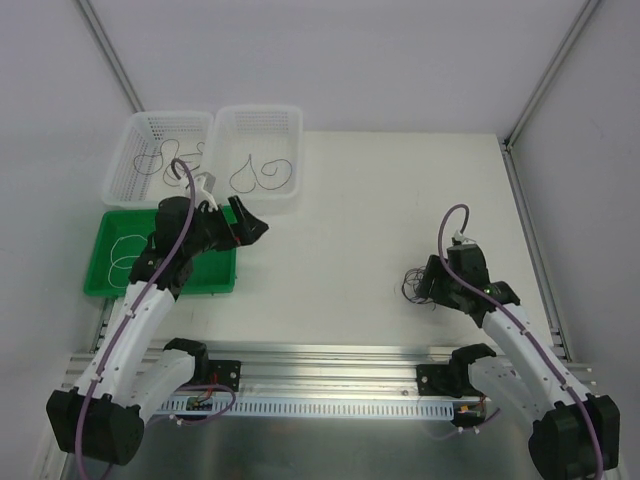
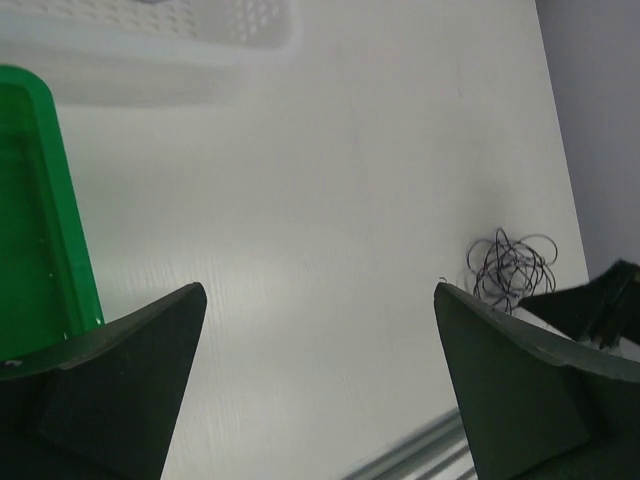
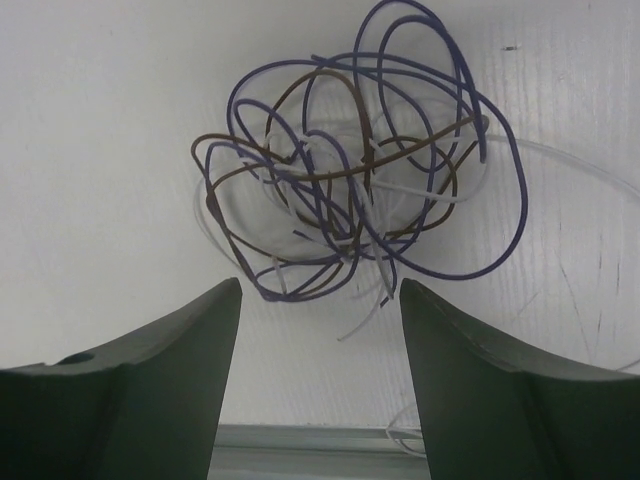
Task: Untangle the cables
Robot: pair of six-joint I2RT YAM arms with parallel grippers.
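A tangle of cables [image 3: 360, 170], thin purple, brown and white strands in loose loops, lies on the white table at the right [image 1: 413, 287]. My right gripper [image 3: 320, 285] is open and empty, its jaws just short of the tangle's near edge; it shows in the top view [image 1: 427, 285] beside the tangle. My left gripper [image 2: 320, 290] is open and empty, above the table by the green tray's [image 1: 160, 260] right end [image 1: 250, 228]. In the left wrist view the tangle [image 2: 510, 268] shows far off.
Two white mesh baskets stand at the back left: the left one [image 1: 130, 150] holds dark strands, the right one [image 1: 290, 150] holds dark loops [image 1: 262, 175]. The green tray holds white wire loops [image 1: 125, 255]. A metal rail [image 1: 330, 360] runs along the near edge.
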